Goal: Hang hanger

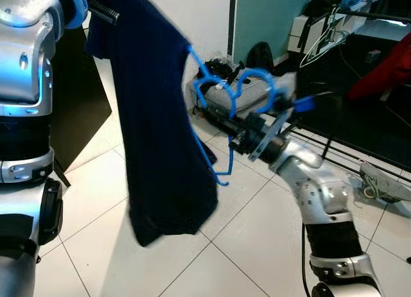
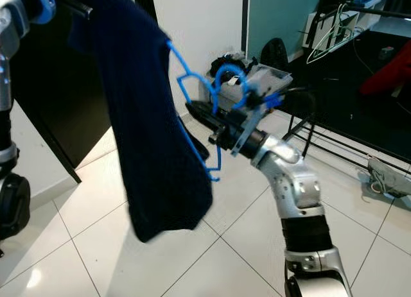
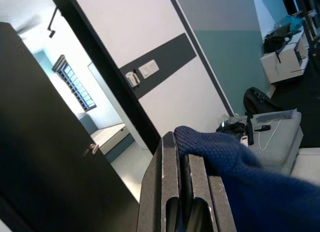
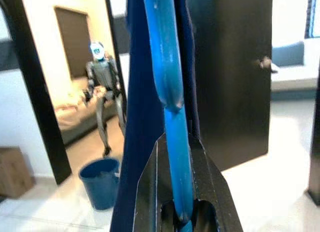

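Note:
A blue plastic hanger (image 1: 212,111) is held in mid-air in front of me, its hook (image 1: 260,85) curling back over my right wrist. My right gripper (image 1: 221,120) is shut on the hanger (image 4: 172,142), whose blue bar runs between the black fingers (image 4: 210,192). A dark navy knitted garment (image 1: 157,130) hangs down beside the hanger, its top edge pinched high up by my left gripper (image 1: 106,13). In the left wrist view that gripper's fingers (image 3: 172,187) are shut on the navy cloth (image 3: 235,172).
A black clothes rail (image 1: 359,15) with a white hanger (image 1: 324,40) and a red garment (image 1: 385,66) stands at the far right. Bags and a grey case (image 1: 241,92) lie on the white tiled floor. A dark door (image 1: 80,98) is at my left.

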{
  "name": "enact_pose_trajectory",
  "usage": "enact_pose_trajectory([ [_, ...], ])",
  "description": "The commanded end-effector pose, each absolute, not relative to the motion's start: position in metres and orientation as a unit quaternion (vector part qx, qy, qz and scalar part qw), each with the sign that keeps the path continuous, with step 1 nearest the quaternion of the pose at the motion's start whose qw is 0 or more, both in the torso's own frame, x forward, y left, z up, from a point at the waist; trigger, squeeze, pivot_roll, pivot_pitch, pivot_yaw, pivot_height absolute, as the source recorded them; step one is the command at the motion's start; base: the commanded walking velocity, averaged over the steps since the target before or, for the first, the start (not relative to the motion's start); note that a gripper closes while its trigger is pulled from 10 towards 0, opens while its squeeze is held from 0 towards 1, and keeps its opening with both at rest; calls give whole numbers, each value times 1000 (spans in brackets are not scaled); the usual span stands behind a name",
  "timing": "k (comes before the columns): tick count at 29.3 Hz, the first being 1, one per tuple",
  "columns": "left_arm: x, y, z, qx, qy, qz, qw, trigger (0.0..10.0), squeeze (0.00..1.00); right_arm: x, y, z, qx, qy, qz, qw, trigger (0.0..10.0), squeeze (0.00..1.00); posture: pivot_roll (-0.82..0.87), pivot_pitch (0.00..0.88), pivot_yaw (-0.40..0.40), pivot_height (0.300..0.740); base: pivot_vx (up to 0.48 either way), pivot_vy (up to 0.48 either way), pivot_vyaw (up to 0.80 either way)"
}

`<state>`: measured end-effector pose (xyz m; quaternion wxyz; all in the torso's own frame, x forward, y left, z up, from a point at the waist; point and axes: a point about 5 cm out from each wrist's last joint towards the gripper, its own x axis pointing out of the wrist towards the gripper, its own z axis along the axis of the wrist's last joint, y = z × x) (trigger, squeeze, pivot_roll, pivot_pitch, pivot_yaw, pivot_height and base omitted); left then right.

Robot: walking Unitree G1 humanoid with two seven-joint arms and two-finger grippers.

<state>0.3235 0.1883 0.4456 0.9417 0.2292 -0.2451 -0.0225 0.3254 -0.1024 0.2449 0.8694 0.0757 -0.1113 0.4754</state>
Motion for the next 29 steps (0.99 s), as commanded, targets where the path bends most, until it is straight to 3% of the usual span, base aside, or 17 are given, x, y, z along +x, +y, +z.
enact_pose_trajectory([
  [1,315,186,456,236,-266,-27,934,157,0,327,-101,245,69,-118,470,872,10000,0,12,0,56,740,0,0,0],
  [7,312,163,447,240,-263,-105,929,275,0,326,-101,251,82,-130,471,869,10000,0,10,0,59,740,0,0,0],
  [19,318,158,439,258,-252,-115,926,314,0,308,-99,271,118,-179,557,802,10000,0,7,0,59,740,0,0,0],
  [21,318,160,439,259,-251,-111,926,275,0,307,-98,267,102,-173,560,803,10000,0,7,0,59,740,0,0,0],
  [25,317,168,443,256,-252,-94,929,118,0,315,-99,251,48,-143,530,835,10000,0,8,0,60,740,0,0,0],
  [29,316,168,443,253,-251,-97,929,235,0,316,-99,250,54,-146,523,838,10000,0,8,0,60,740,0,0,0],
])
